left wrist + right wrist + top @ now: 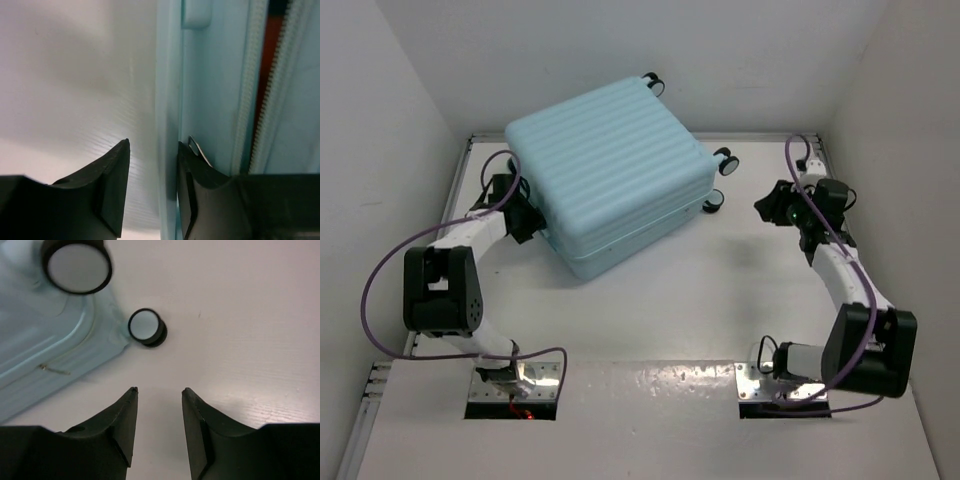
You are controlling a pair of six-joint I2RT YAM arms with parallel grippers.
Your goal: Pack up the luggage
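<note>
The pale aqua-blue luggage point(610, 170) lies flat and closed on the white table, ribbed shell up, wheels to the right. My left gripper point(525, 222) is at its left side. In the left wrist view the left gripper point(154, 143) is open, with the shell's edge point(169, 100) standing between the fingers and a metal zipper pull point(198, 150) beside the right finger. The zipper point(245, 100) there is parted, showing something orange-red point(270, 60) inside. My right gripper point(770, 208) is open and empty point(160, 389) over bare table, just right of the luggage's wheels point(146, 326).
Black spinner wheels point(725, 158) stick out from the luggage's right end, one more at the back point(652, 82). White walls close in the table on the left, back and right. A raised rail point(460, 180) runs along the table's left edge.
</note>
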